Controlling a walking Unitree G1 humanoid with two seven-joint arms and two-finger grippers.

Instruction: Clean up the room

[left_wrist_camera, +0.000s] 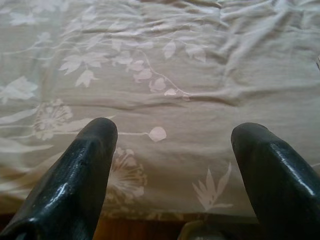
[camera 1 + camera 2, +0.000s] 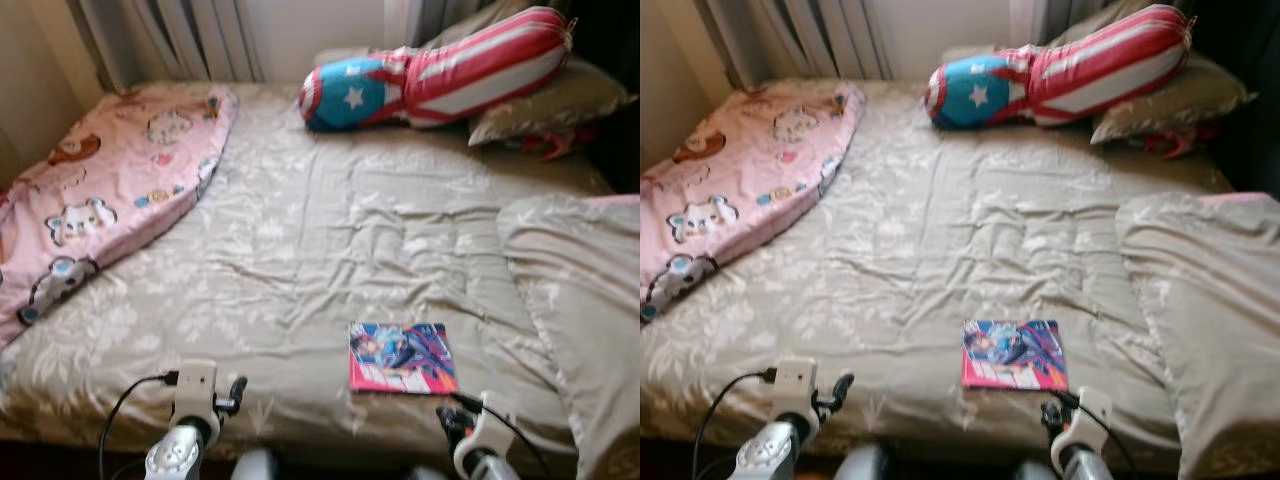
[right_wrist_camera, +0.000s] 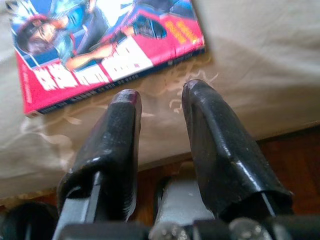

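Near the bed's front edge, right of centre, a comic book (image 2: 402, 358) lies flat on the beige floral bedspread (image 2: 300, 260). Just short of it hovers the right gripper (image 3: 160, 97), jaws slightly parted, holding nothing. Further left, the left gripper (image 1: 172, 137) hangs spread wide. A pink blanket (image 2: 100, 200) lies far left.

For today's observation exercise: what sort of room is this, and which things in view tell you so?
Most likely a bedroom, perhaps a child's. A wide bed with a beige floral cover, a pink cartoon-print blanket, and pillows by the curtains, one a star-and-stripes bolster.
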